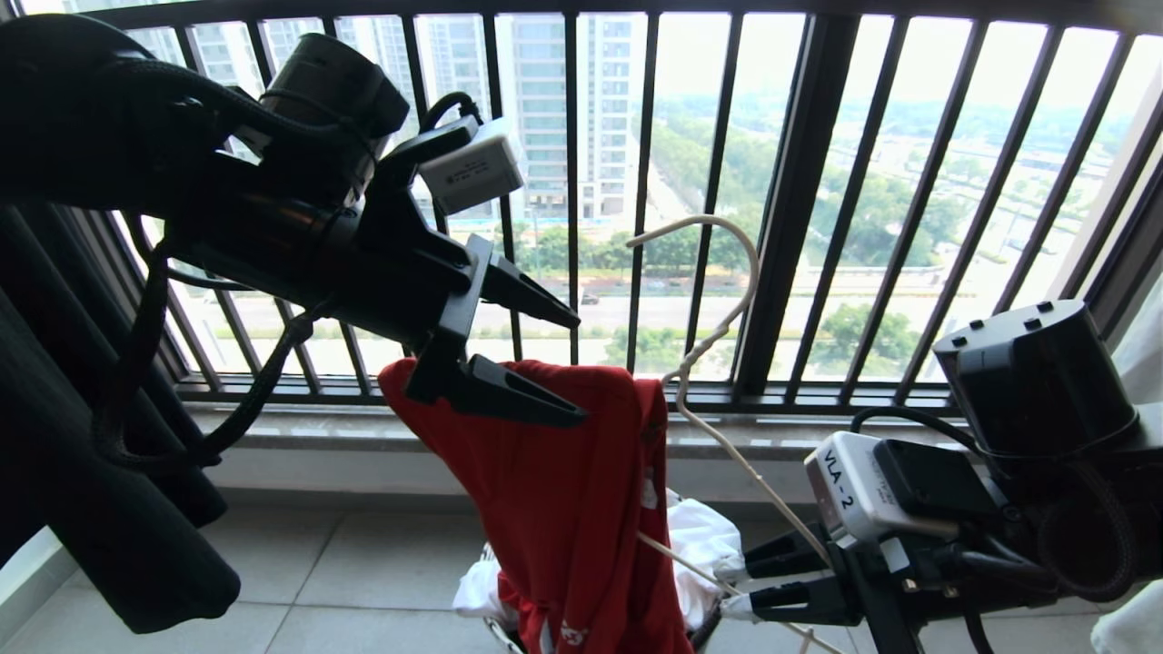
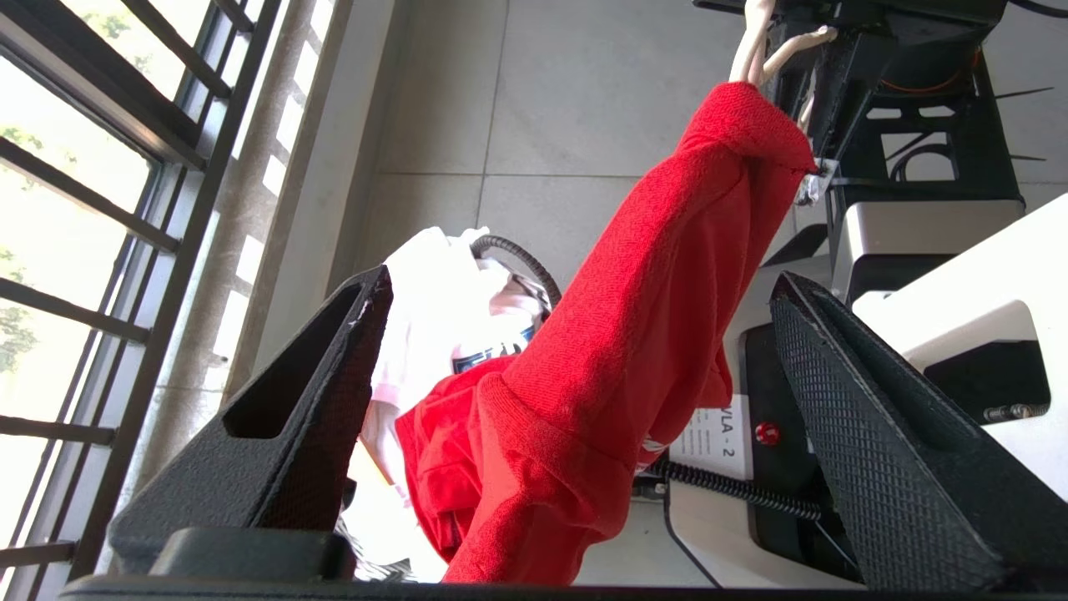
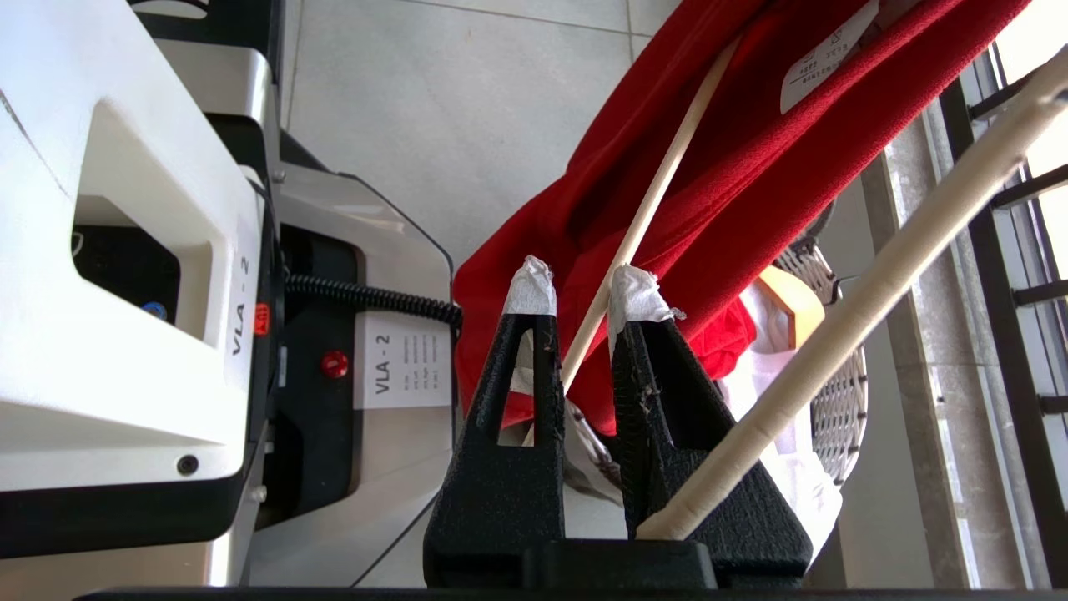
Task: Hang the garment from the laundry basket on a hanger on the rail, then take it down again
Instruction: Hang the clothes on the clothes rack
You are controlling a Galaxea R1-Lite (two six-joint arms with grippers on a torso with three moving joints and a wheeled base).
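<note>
The red garment (image 1: 563,490) hung over one arm of the hanger (image 1: 718,363), and its lower part trailed down into the laundry basket (image 3: 834,409) on the floor. The top fold of the garment was the high point, and everything else can be placed from it.

The left gripper (image 1: 545,363) was right at that top fold. Its jaws were spread wide and held nothing. In the head view one jaw sat above the fold and the other lay across the cloth just under it. In the left wrist view the red cloth ran down between the two jaws, and I could not tell if either jaw touched it.

The right gripper (image 1: 740,586) was lower than the top fold, off to the side near the basket. Its jaws were pressed together on the thin rod of the hanger, pinching it between their white taped tips (image 3: 534,284). The red cloth hung just past those tips.

There was one red garment, one white wire hanger and one basket. There were two grippers, each with two black jaws. Some white cloth (image 1: 704,540) lay in the basket under the red garment. The hook of the hanger curved up beside the top fold, in front of the dark window bars (image 1: 800,200). The hook was not on anything.
</note>
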